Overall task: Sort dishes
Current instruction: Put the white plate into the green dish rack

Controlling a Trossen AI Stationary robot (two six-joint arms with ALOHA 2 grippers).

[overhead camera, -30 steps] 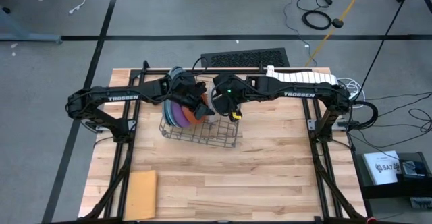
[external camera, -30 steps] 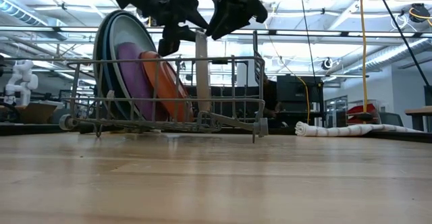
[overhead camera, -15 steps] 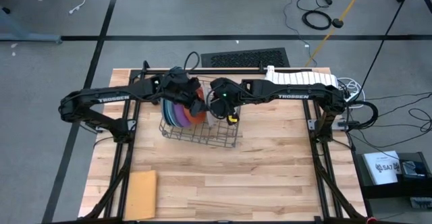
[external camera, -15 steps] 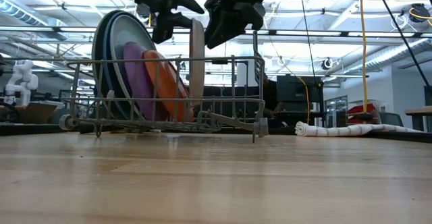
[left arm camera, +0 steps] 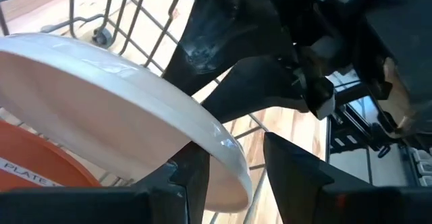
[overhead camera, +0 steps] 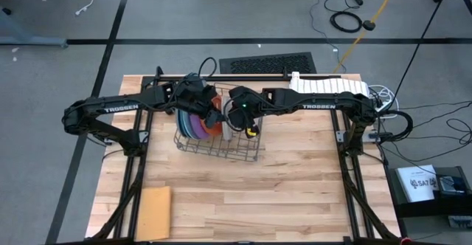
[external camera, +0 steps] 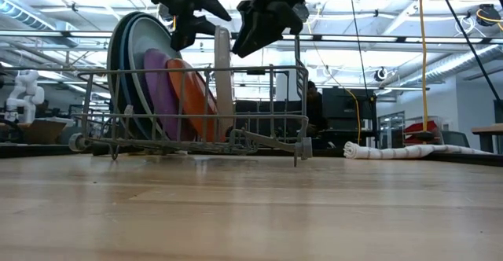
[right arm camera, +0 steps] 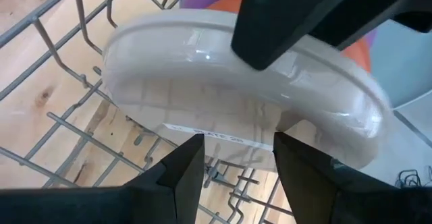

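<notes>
From above, we are holding both grippers over the wire rack, the left gripper nearer the stack. Level, the light grey plate is standing upright beside the orange plate. Wrist views: the left gripper is straddling its rim, the right one is open in front of its face, grip uncertain.

A light wooden slatted table carries the items. A wire rack stands directly on it toward the far middle, its base resting on the boards in the low view. A flat tan square sheet lies at the near left corner, well apart from the rack, and a rolled white cloth lies along the far right edge.
</notes>
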